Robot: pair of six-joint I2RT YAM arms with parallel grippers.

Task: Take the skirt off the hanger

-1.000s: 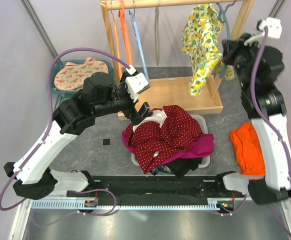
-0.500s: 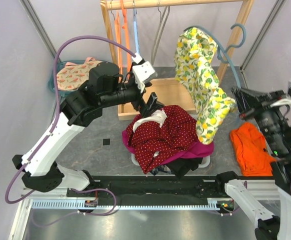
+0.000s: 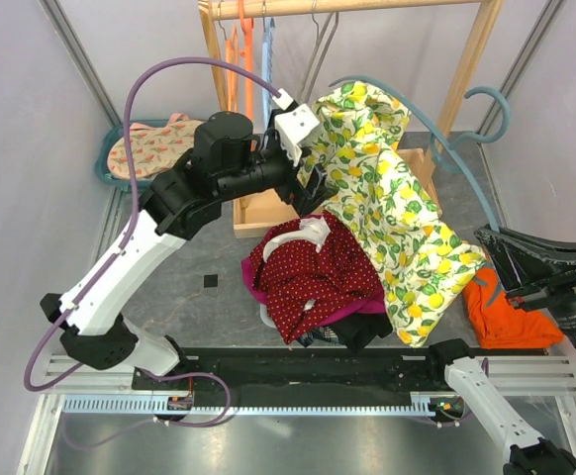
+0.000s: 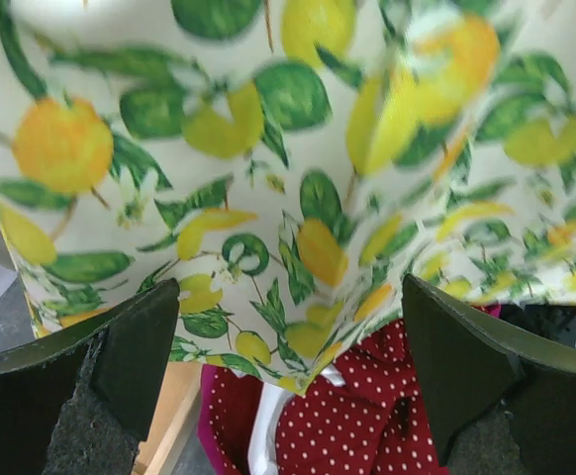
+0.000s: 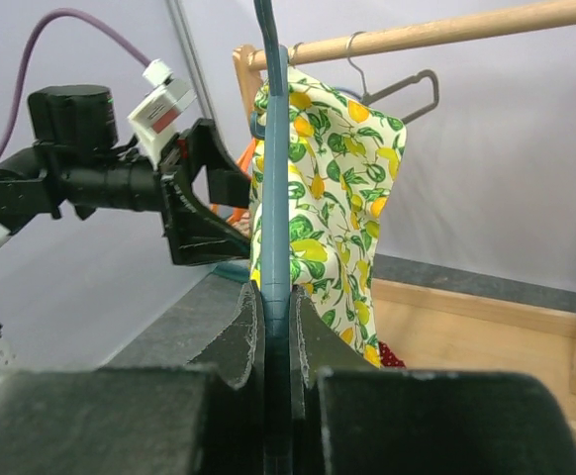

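Yellow lemon-print fabric fills the view between the left gripper's (image 4: 290,341) 2 fingers. They stand wide apart, just short of the skirt (image 3: 397,228); I cannot tell if they touch it. The right gripper (image 5: 276,317) is clamped on the teal hanger (image 5: 276,168), whose long axis runs from it up and away toward the left arm. The skirt drapes along that bar, off the wooden rack (image 3: 471,59) and above the red dotted pile (image 3: 318,272). The left arm is nearer the skirt's top end. Pulling back toward its own base looks freest, since the rack stands close behind.
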